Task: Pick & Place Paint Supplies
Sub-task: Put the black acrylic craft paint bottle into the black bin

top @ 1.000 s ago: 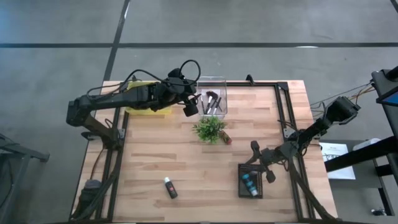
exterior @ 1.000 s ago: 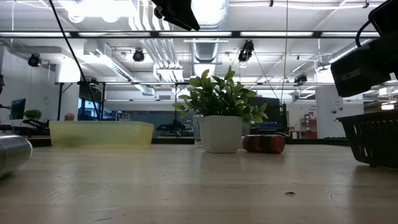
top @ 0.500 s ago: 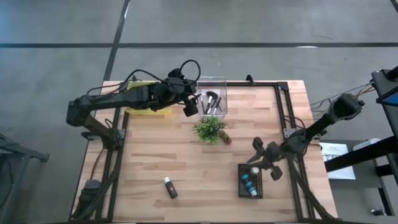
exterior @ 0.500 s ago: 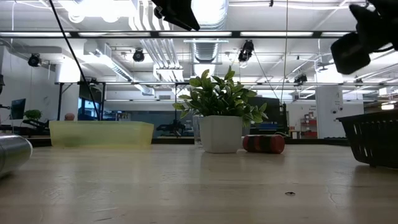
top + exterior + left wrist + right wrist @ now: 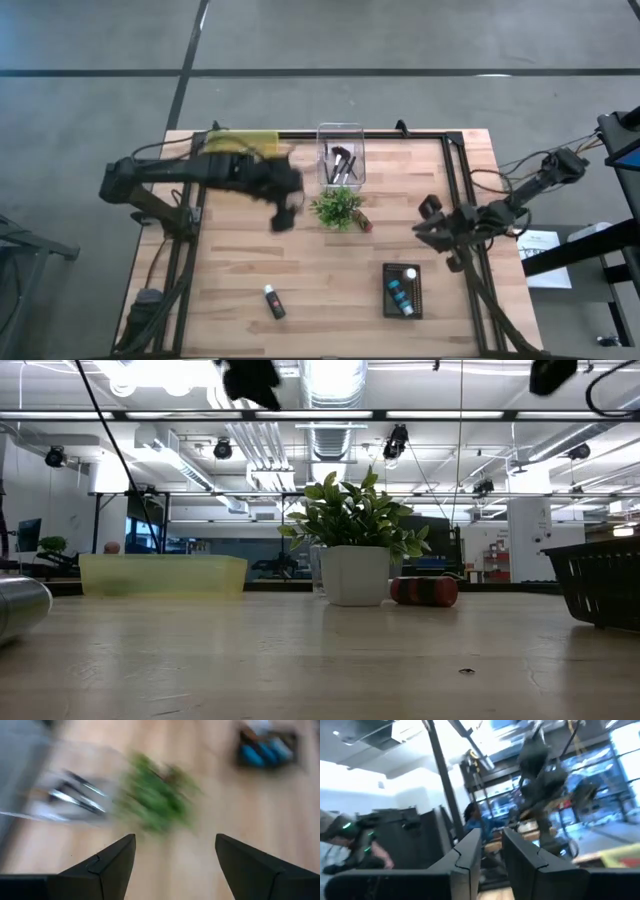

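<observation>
A clear plastic bin holding dark-handled brushes sits behind the potted green plant at the wooden tabletop centre, a black mesh tray with blue paint tubes front right, a black white-capped tube front left.

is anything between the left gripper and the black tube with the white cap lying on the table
Nothing visible. The left gripper, fingers open and empty, is above bare wood, and only bare table separates it from the black tube. The plant stands off to the side.

Potted plant blocks table centre; bare wood left of it.
</observation>
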Tool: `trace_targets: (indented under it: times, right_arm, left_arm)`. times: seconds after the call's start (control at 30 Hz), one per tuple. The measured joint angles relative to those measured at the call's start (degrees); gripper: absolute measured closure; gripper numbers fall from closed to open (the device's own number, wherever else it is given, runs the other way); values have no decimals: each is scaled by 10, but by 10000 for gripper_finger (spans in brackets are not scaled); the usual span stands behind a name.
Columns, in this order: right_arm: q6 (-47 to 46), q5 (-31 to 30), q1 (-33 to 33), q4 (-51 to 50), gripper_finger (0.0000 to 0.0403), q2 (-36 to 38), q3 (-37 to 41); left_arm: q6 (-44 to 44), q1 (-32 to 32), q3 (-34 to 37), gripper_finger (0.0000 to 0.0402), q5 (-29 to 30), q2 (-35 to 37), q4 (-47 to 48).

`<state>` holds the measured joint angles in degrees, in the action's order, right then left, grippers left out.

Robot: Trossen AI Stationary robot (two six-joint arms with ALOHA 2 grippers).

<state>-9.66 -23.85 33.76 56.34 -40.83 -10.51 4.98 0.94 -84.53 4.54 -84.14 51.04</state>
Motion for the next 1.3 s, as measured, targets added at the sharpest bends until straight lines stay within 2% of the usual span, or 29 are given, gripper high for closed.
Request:
trace_targets:
  times: [0.1, 0.3, 0.43, 0.53, 0.67, 0.83, 1.1, 1.3]
  right_arm:
    - [25, -3, -22, -90, 292, 30, -57]
    - [65, -4, -83, -323, 193, 77, -188]
    - [69, -4, -114, -477, 141, 92, -274]
    - [70, -5, -129, -574, 117, 95, -331]
    - [56, -21, -134, -684, 103, 95, -393]
    - [27, -52, -134, -790, 101, 96, -440]
    - [-4, -76, -133, -815, 101, 97, -468]
    - [-21, -93, -133, -814, 101, 91, -477]
  left_arm:
    - [11, -68, 2, 121, -40, 0, 57]
    - [10, -216, 44, 121, -42, -4, 107]
    - [-10, -256, 120, 121, -43, -4, 81]
    - [-47, -263, 196, 121, -80, -4, 6]
    - [-74, -263, 274, 121, -108, -5, -61]
    - [-153, -266, 327, 121, -117, -4, -148]
    - [-201, -274, 401, 124, -130, -4, -230]
    - [-213, -279, 451, 162, -129, -4, -323]
